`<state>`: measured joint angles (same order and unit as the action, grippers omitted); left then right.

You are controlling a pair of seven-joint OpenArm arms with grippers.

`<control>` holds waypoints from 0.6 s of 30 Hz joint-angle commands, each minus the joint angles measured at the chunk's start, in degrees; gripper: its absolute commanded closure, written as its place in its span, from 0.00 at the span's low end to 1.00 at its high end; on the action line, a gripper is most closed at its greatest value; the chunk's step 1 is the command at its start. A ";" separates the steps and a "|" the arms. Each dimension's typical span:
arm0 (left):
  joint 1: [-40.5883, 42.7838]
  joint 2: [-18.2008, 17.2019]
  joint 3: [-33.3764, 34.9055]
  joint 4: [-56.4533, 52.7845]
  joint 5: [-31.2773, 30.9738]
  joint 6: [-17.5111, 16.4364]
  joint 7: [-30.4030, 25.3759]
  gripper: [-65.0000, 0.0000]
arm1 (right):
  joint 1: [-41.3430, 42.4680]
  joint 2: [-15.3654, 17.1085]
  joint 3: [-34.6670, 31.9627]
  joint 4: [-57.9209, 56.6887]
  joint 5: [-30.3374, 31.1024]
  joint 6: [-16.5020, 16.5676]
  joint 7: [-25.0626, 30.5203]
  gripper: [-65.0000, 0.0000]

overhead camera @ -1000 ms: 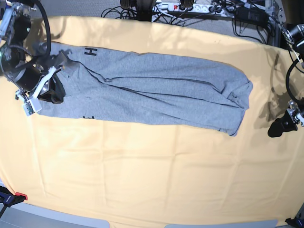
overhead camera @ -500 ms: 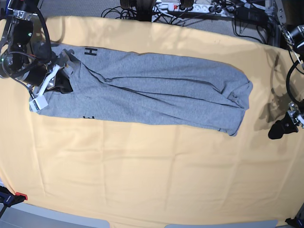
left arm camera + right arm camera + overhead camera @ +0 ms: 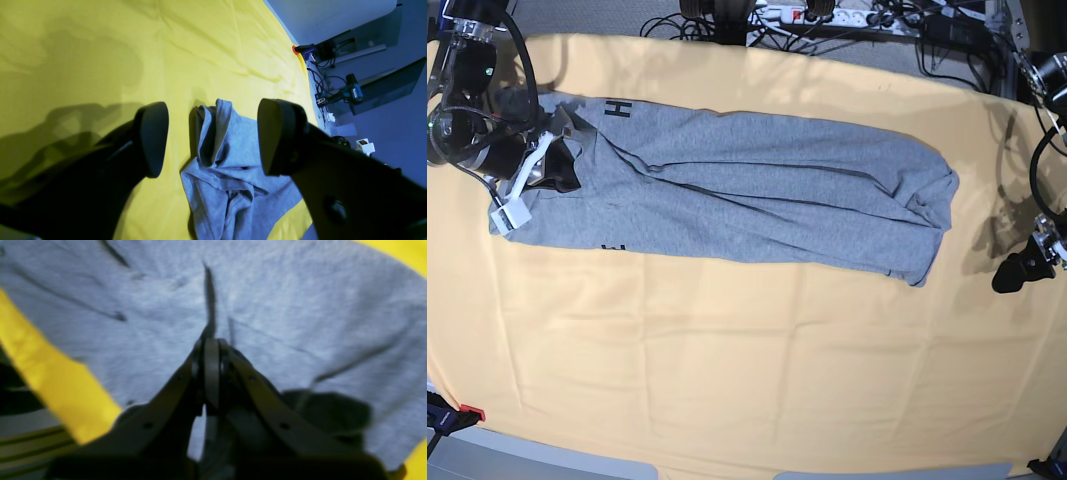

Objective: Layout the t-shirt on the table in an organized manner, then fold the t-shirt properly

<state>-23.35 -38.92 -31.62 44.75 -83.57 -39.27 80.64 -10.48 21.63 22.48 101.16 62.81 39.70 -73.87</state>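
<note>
The grey t-shirt (image 3: 757, 190) lies as a long creased band across the far half of the orange-yellow table (image 3: 727, 350), with black letters showing at its left end. My right gripper (image 3: 565, 172) is at that left end. In the right wrist view it (image 3: 211, 340) is shut and empty, above the grey fabric (image 3: 300, 306). My left gripper (image 3: 1010, 273) is off the shirt's right end, over bare cloth. In the left wrist view it (image 3: 213, 138) is open and empty, with the bunched shirt end (image 3: 227, 166) seen beyond the fingers.
Cables and a power strip (image 3: 827, 15) run behind the table's far edge. A red-tipped clamp (image 3: 467, 412) sits at the front left corner. A blue drill (image 3: 350, 91) and boxes lie on the floor beyond the table edge.
My right gripper has moved toward the table's far edge and slightly right, while the shirt has stayed where it was. The left arm has barely moved.
</note>
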 commanded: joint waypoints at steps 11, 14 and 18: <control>-1.27 -1.55 -0.39 0.79 -1.43 -0.17 -0.64 0.33 | 0.48 2.43 0.33 7.26 22.19 0.30 -6.13 1.00; -1.27 -1.57 -0.39 0.79 -1.43 -0.15 -0.64 0.33 | 0.17 4.00 0.50 11.13 22.18 0.30 -6.13 1.00; -1.27 -1.57 -0.39 0.79 -1.43 -0.15 -0.64 0.33 | -0.33 3.72 2.69 15.98 15.08 0.30 -6.13 1.00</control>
<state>-23.35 -38.89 -31.62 44.75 -83.57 -39.29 80.64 -10.96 24.56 24.62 116.53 76.79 39.70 -80.79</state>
